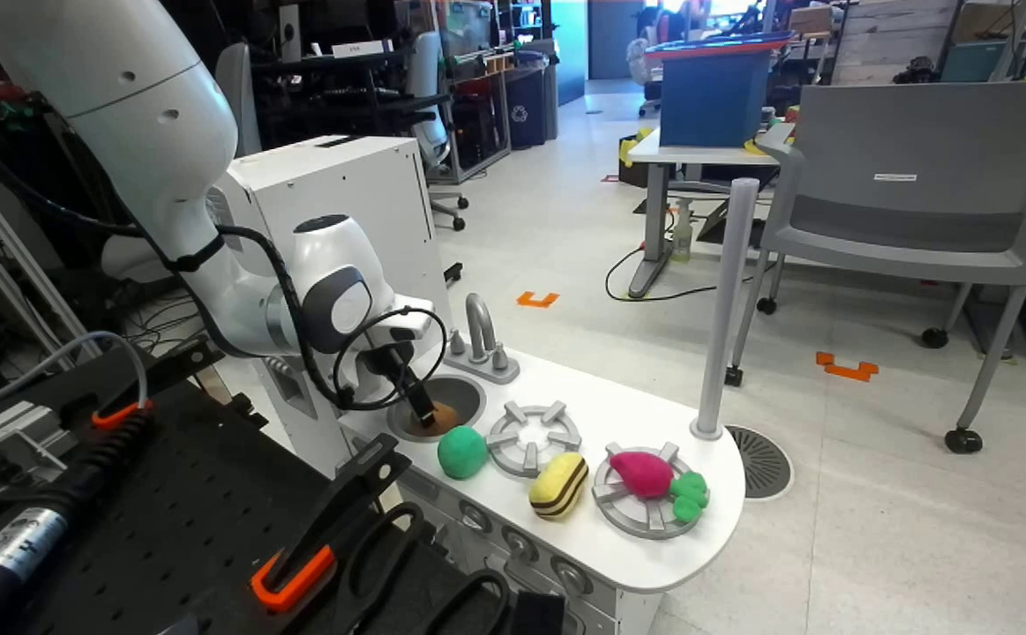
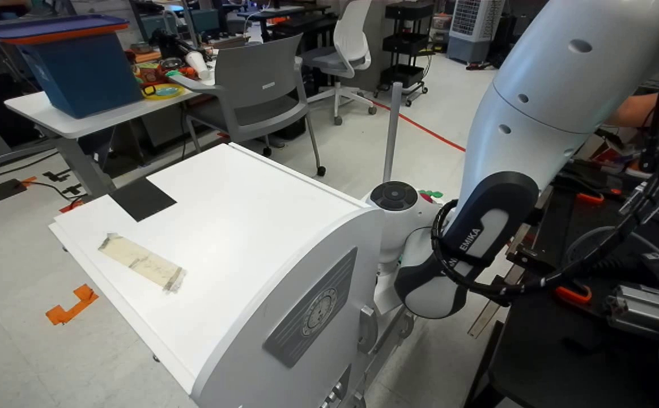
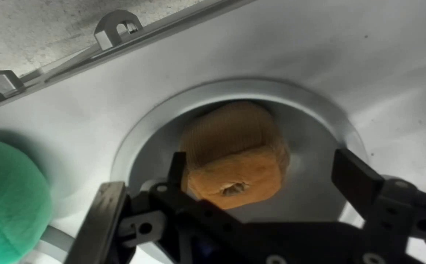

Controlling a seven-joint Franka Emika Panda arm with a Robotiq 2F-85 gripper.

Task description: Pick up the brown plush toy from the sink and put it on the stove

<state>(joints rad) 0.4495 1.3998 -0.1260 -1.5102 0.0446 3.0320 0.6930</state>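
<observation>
The brown plush toy [image 3: 234, 172] lies in the round grey sink [image 3: 249, 88]; in an exterior view a bit of the toy [image 1: 445, 416] shows inside the sink rim [image 1: 480, 401]. My gripper [image 3: 259, 161] is open, its two fingers apart and reaching into the sink. The left finger is close beside the toy; a gap lies between the toy and the right finger. The gripper [image 1: 425, 414] points down into the sink in that exterior view. The stove has two grey burners, a near one [image 1: 530, 458] and a far one [image 1: 645, 527]. In an exterior view the white cabinet hides gripper and sink.
A green plush ball [image 1: 462, 452] sits between sink and near burner. A yellow striped plush [image 1: 558, 485] lies beside the burners, and a pink plush [image 1: 643, 474] on the far burner. A grey faucet [image 1: 480, 331], a grey post [image 1: 729, 309] and a white cabinet [image 2: 250, 226] stand up.
</observation>
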